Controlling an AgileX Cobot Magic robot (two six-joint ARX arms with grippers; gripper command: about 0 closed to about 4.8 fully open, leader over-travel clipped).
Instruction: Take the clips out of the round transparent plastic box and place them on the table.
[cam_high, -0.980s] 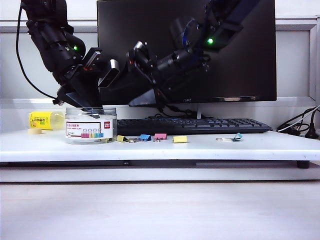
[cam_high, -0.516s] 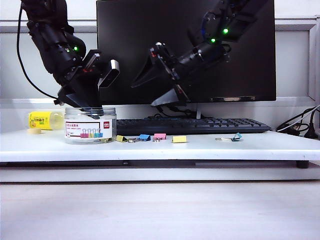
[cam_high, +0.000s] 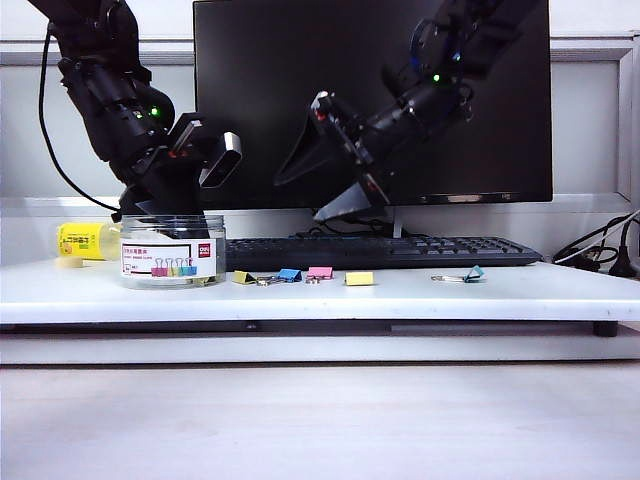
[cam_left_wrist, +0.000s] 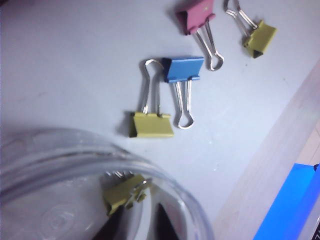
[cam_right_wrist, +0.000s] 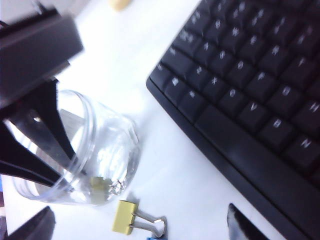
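A: So where is the left gripper (cam_high: 168, 212)?

B: Its fingers (cam_left_wrist: 165, 222) reach down inside the round transparent plastic box (cam_high: 172, 252), which stands on the table (cam_high: 420, 295) toward the left end. In the left wrist view one of the yellow clips (cam_left_wrist: 122, 192) lies on the box floor just ahead of the two dark fingertips. The tips sit close together, but I cannot tell whether they pinch the clip or only rest beside it.

A: And the right gripper (cam_high: 330, 170)?

B: It hangs in the air in front of the monitor (cam_high: 370, 100), well above the keyboard (cam_high: 385, 250), its two fingers spread wide with nothing between them. The box is down and to the left of it.

A: What lies outside the box?

B: Just beyond the box wall from the left fingers, a yellow clip (cam_left_wrist: 150, 124) lies flat on the table, a blue clip (cam_left_wrist: 183, 69) touching its wire handle. Farther out are a pink clip (cam_left_wrist: 196, 15) and another yellow clip (cam_left_wrist: 260, 38). Below the right gripper, its wrist camera shows the yellow clip next to the box, between box and keyboard. A teal clip (cam_high: 473, 273) lies well off to the right, and a yellow container (cam_high: 90, 240) is behind the box.
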